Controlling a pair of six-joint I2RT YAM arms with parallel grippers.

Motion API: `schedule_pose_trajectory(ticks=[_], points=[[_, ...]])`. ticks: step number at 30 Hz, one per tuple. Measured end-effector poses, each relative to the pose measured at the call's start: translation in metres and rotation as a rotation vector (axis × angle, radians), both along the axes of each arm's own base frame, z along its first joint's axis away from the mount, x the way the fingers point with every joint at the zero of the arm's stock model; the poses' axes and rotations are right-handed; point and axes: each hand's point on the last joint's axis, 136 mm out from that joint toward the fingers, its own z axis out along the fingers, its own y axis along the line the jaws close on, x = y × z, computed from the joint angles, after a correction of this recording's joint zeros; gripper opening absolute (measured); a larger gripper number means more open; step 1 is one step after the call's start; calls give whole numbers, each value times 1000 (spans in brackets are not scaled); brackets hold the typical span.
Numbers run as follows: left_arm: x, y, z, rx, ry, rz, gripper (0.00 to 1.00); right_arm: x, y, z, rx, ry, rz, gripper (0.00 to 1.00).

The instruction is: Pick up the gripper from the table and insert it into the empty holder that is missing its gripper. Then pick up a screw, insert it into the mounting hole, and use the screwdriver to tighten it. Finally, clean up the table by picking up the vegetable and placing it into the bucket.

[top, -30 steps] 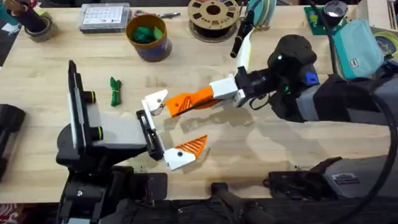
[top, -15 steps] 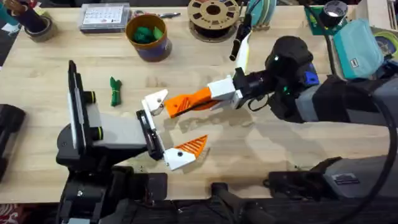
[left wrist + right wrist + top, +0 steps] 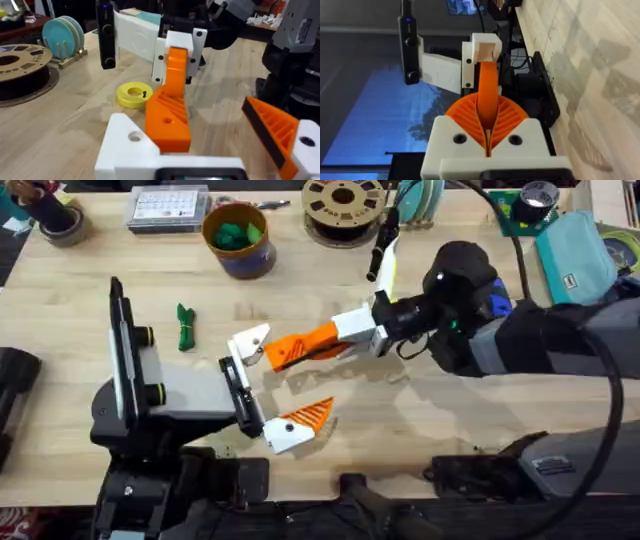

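At table centre, right end effector (image 3: 345, 332) clamps gripper (image 3: 300, 345), seemingly touching holder (image 3: 250, 340); left end effector (image 3: 272, 385) spread.

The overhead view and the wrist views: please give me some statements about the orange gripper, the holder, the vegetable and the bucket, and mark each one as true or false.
1. The right gripper is shut on the gripper. True.
2. The gripper's tip is at the holder on the left arm. True.
3. The vegetable already lies in the bucket. False: it lies on the table, left of the holder.
4. The left gripper is shut. False: its fingers stand wide apart.
5. The bucket lies tipped over. False: it stands upright.
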Motion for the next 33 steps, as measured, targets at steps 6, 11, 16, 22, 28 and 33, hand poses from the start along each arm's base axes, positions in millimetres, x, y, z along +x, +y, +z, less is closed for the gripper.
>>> schedule_pose_trajectory(ticks=[6,11,16,22,28,33], points=[[0,0,0,0,0,0,986,-1,0,1,-1,11,11,10],[0,0,0,0,0,0,986,2,2,6,3,5,18,10],[1,1,0,0,-1,8,986,8,6,6,4,9,48,10],[1,1,0,0,0,8,986,14,13,2,-1,24,74,10],[1,1,0,0,1,8,986,15,15,1,-1,27,83,10],[1,1,0,0,0,8,986,15,15,3,1,24,94,10]])
